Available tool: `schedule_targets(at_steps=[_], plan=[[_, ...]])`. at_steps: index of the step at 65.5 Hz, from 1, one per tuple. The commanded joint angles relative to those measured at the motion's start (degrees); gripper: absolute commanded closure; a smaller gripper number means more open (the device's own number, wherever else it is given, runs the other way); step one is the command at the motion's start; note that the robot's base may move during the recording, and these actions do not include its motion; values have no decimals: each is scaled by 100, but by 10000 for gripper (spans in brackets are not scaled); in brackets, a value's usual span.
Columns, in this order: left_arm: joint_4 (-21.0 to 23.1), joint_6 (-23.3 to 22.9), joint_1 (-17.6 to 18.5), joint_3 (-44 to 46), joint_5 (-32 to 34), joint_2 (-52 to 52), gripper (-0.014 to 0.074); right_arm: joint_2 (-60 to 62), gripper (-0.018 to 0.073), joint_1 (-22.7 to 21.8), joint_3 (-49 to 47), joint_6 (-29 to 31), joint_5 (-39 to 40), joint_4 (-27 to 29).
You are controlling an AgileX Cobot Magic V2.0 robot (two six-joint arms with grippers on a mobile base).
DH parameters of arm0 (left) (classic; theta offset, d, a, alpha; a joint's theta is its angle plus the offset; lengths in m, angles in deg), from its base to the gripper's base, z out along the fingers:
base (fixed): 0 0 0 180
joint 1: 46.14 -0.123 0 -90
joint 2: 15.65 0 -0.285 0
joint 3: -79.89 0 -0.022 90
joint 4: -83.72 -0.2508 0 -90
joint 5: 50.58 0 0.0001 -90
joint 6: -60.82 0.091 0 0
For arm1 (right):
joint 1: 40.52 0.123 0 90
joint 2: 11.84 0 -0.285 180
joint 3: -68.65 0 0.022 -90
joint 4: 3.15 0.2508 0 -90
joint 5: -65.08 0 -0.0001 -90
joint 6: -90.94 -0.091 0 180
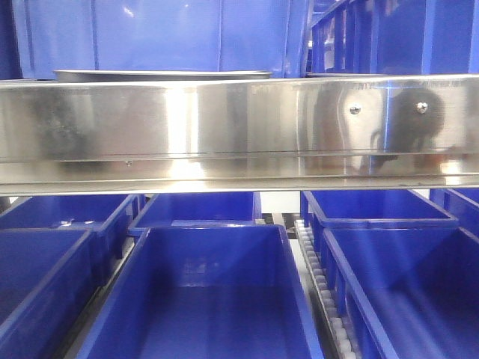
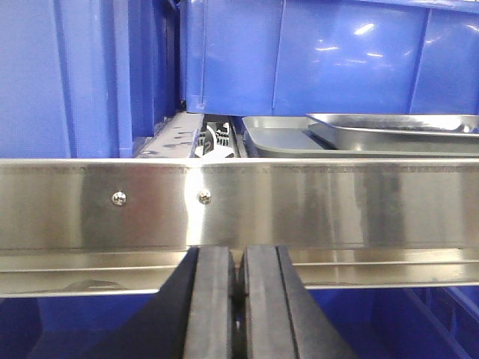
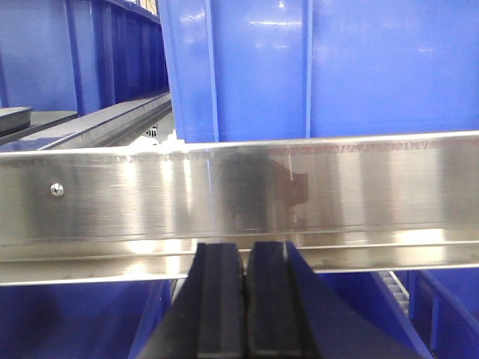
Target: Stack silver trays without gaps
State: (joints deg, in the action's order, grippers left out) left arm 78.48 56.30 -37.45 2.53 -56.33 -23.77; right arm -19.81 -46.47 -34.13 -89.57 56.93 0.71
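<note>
Two silver trays lie behind the steel rail in the left wrist view. The lower tray (image 2: 284, 139) lies flat. The upper tray (image 2: 389, 133) rests on it, shifted to the right, so the lower tray's left part shows bare. In the front view only one tray rim (image 1: 161, 75) shows above the rail at the upper left. My left gripper (image 2: 239, 258) is shut and empty, in front of and below the rail, left of the trays. My right gripper (image 3: 245, 253) is shut and empty, also in front of the rail. A grey edge (image 3: 19, 118) at the far left may be a tray.
A long brushed-steel rail (image 1: 239, 127) with screws spans every view between the grippers and the trays. Tall blue bins (image 2: 337, 60) stand behind the trays. Open blue bins (image 1: 209, 299) sit on roller tracks (image 1: 318, 277) below the rail.
</note>
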Motion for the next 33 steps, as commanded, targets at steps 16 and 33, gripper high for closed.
schedule_targets(at_steps=[16,33], plan=[[8,-8,-10,14,73,33,605,19,637,-18,0,51,91,-6],[8,-8,-10,14,73,33,605,19,637,-18,0,51,91,-6]])
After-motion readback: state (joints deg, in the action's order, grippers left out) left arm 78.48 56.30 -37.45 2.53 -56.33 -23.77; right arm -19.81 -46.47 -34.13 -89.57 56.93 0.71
